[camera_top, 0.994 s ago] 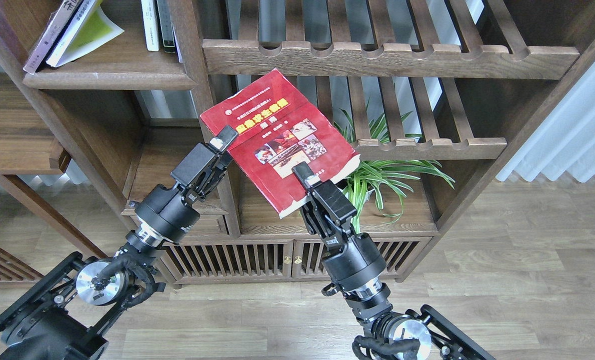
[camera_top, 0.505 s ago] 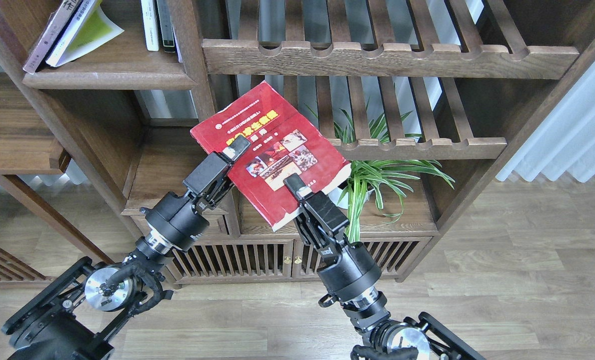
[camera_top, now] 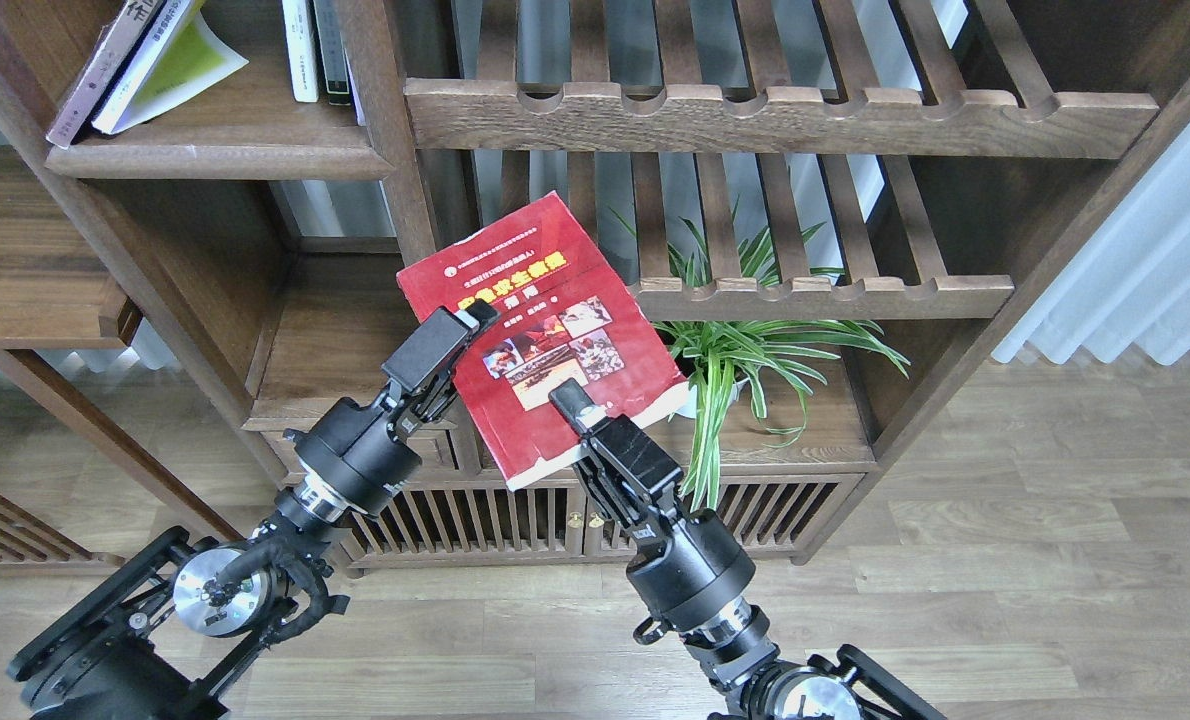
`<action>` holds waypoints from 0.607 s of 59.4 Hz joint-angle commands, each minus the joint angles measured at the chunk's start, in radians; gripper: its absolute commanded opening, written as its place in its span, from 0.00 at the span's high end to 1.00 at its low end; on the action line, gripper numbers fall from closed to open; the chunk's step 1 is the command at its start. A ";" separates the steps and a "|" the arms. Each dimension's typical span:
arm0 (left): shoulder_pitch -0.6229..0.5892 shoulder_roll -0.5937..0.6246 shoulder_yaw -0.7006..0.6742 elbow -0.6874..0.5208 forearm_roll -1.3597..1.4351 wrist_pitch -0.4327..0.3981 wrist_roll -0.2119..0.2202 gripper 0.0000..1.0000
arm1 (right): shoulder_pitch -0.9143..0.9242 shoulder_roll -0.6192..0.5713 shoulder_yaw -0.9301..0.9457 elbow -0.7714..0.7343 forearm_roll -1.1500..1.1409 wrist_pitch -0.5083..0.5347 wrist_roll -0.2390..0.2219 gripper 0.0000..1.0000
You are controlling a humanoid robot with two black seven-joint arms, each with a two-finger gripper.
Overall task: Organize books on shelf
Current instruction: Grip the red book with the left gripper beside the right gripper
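Red paperback book with yellow title and photos (camera_top: 540, 330), pinched by my 2 grippers, left (camera_top: 465, 322) and right (camera_top: 567, 400), looks floppy, so I'd grip near its spine.

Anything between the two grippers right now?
Head view: the red book spans the gap, left gripper at its left edge, right gripper at its bottom edge.

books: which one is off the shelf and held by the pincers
The red paperback with the yellow title and photos, gripped by the left pincer and right pincer. The lime-yellow and pale purple ones lean on the dark-brown wooden shelf.
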 commanded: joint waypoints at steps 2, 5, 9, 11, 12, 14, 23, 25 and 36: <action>0.000 0.003 0.015 0.000 0.000 0.001 0.002 0.95 | 0.001 0.000 0.004 -0.001 -0.001 0.000 0.001 0.98; -0.001 0.005 0.020 0.000 0.000 0.001 0.005 0.95 | 0.001 0.000 0.010 -0.006 -0.002 0.000 0.001 0.98; -0.001 0.009 0.032 0.000 0.000 0.001 0.008 0.95 | 0.001 0.000 0.018 -0.014 -0.002 0.000 0.001 0.98; -0.001 0.009 0.034 0.000 0.000 0.001 0.010 0.95 | 0.002 0.000 0.018 -0.015 -0.002 0.000 0.001 0.98; -0.001 0.009 0.035 0.000 0.002 0.001 0.010 0.95 | 0.002 0.000 0.018 -0.015 -0.002 0.000 0.002 0.98; -0.001 0.011 0.038 0.000 0.002 0.001 0.011 0.95 | 0.004 0.000 0.021 -0.015 -0.002 0.000 0.002 0.98; -0.001 0.025 0.049 0.000 0.002 0.001 0.013 0.95 | 0.005 0.000 0.036 -0.017 -0.004 0.000 0.002 0.98; -0.001 0.028 0.049 0.000 0.002 0.001 0.013 0.95 | 0.005 0.000 0.039 -0.017 -0.005 0.000 0.002 0.98; -0.001 0.028 0.049 0.000 0.002 0.001 0.013 0.96 | 0.007 0.000 0.042 -0.021 -0.005 0.000 0.002 0.98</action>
